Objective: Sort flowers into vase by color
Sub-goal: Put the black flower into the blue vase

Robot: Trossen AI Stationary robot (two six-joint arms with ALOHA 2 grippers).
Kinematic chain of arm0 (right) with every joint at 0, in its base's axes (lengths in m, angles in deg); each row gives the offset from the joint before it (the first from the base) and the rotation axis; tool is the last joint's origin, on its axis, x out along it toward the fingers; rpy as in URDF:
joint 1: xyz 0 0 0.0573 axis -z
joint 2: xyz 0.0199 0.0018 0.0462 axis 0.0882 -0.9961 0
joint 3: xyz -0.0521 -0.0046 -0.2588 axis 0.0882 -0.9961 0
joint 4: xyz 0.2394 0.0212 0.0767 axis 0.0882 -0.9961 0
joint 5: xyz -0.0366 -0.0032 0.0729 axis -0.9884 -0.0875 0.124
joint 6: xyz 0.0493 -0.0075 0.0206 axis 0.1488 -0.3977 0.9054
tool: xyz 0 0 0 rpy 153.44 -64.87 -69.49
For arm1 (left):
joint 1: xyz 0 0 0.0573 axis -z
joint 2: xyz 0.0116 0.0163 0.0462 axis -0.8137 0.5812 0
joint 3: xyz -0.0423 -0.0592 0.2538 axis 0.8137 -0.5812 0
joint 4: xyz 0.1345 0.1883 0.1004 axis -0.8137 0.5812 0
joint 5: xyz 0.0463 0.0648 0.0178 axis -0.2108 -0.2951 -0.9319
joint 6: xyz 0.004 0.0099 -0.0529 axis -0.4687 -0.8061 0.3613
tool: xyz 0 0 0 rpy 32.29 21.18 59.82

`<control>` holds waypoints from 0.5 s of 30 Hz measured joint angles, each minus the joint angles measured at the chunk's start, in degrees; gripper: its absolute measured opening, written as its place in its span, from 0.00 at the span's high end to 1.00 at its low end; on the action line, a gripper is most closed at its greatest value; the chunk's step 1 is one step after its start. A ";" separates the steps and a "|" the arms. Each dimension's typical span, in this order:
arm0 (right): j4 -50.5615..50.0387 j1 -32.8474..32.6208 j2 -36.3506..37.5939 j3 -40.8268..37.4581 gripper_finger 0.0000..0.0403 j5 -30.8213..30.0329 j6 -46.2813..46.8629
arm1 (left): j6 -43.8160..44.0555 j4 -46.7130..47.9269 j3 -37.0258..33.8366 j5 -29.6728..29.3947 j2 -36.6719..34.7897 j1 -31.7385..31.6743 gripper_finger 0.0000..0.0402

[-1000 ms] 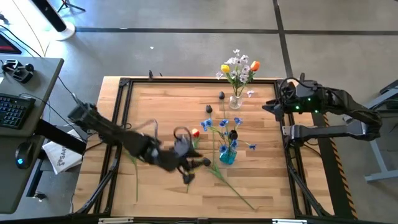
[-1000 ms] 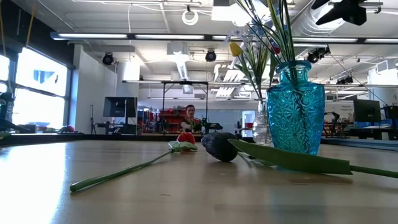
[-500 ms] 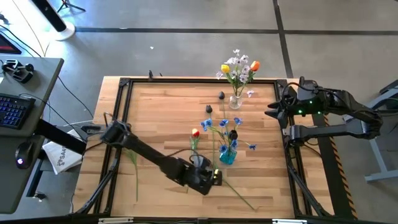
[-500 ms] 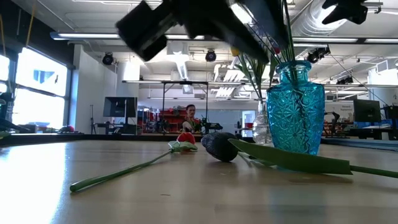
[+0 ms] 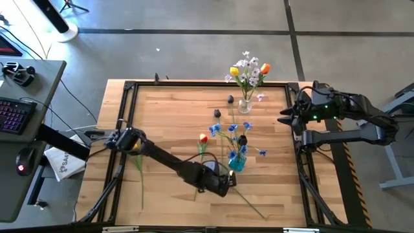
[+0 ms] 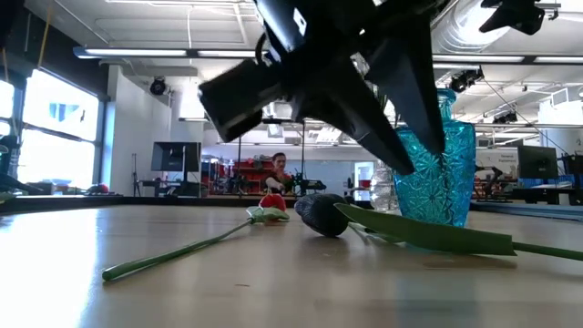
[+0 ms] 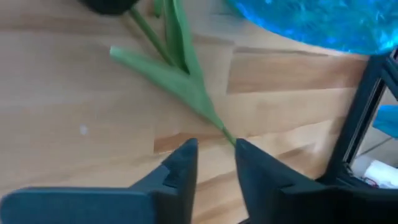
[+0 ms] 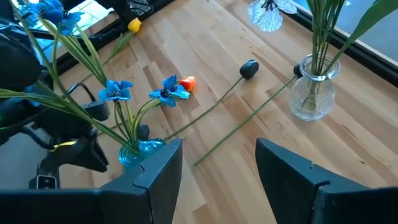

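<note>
My left gripper (image 5: 226,183) is open and hovers low beside the blue vase (image 5: 236,162); it reaches down into the low view (image 6: 401,150). In the left wrist view its fingers (image 7: 214,158) stand just over the thin green stem (image 7: 227,134) of a dark purple tulip. That tulip's head (image 6: 321,216) and leaf (image 6: 428,232) lie on the table. A red-orange tulip (image 5: 203,138) lies flat nearby. The blue vase holds blue sprays. The clear vase (image 5: 244,105) holds white-lilac, yellow and orange blooms. My right gripper (image 5: 284,116) waits open at the table's right edge.
Two dark tulip heads (image 5: 230,99) (image 5: 217,113) lie near the clear vase, their stems running toward the blue vase. A white blossom (image 5: 260,97) lies beside the clear vase. A yellow tulip (image 8: 134,25) and its stem (image 5: 141,184) lie at the table's left. A black frame (image 5: 129,87) rims the table.
My left arm has swung from the table's middle left toward the right and the blue vase. Its gripper has come down into the low view, above the dark tulip's stem. The flowers have kept still.
</note>
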 joint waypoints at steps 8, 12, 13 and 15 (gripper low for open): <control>-0.42 0.00 0.95 0.00 0.51 0.35 -0.44 | 0.75 5.71 -0.02 4.90 0.35 -3.76 0.53; -0.43 0.00 1.51 -0.02 0.51 1.46 -0.81 | 0.99 7.76 -0.02 5.10 0.52 -5.17 0.53; -0.44 0.00 1.57 -0.02 0.51 1.90 -1.03 | 0.99 8.24 -0.02 5.31 0.80 -5.43 0.53; -0.46 0.00 1.72 -0.02 0.51 2.10 -1.40 | 0.65 8.93 -0.03 6.38 1.66 -5.77 0.54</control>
